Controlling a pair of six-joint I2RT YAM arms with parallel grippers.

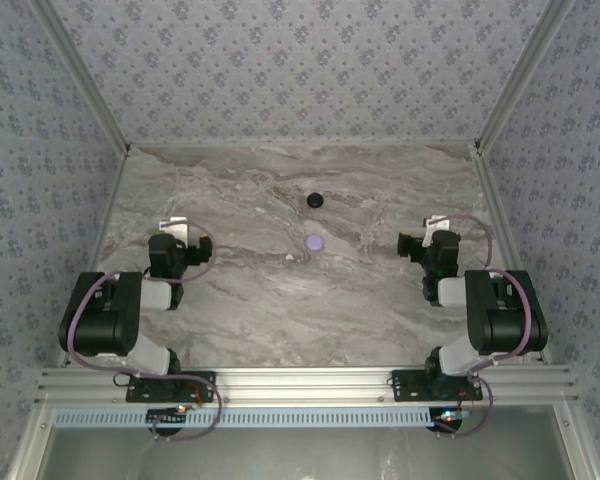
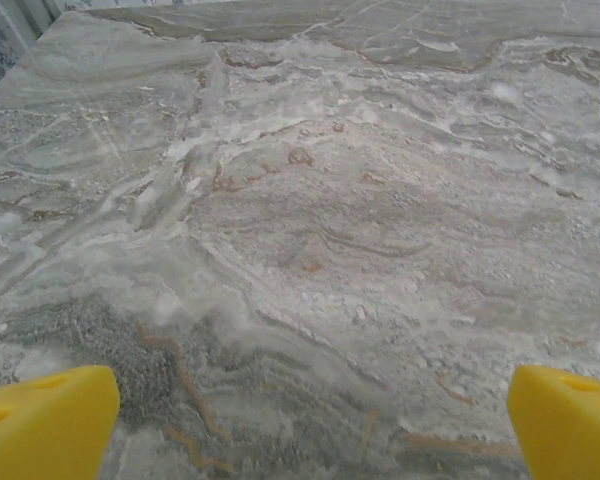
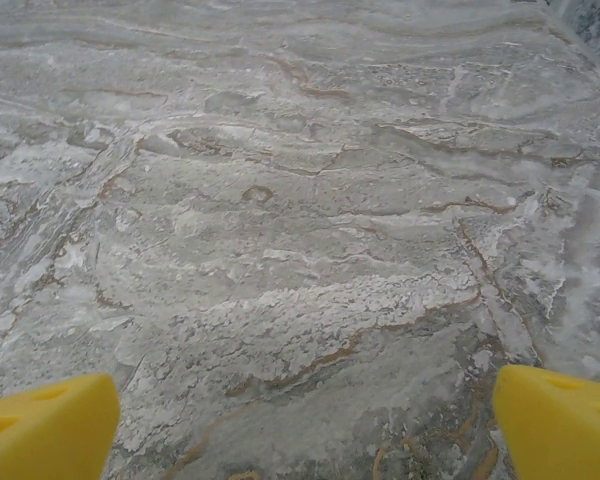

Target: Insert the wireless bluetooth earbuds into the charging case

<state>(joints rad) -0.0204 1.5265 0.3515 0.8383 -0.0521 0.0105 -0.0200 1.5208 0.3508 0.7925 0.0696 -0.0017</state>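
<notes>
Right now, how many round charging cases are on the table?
2. The black case sits at the far middle of the marble table. The pale purple case is just nearer than it, almost in line. No sign of others hidden.

Grey veined marble tabletop, floral-patterned walls, seemingly even light

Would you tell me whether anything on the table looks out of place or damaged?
Nothing stands out. The round black case and the round pale purple case lie apart on the grey marble table, nothing spilled. The left pincer and right pincer hang open over bare marble.
</notes>
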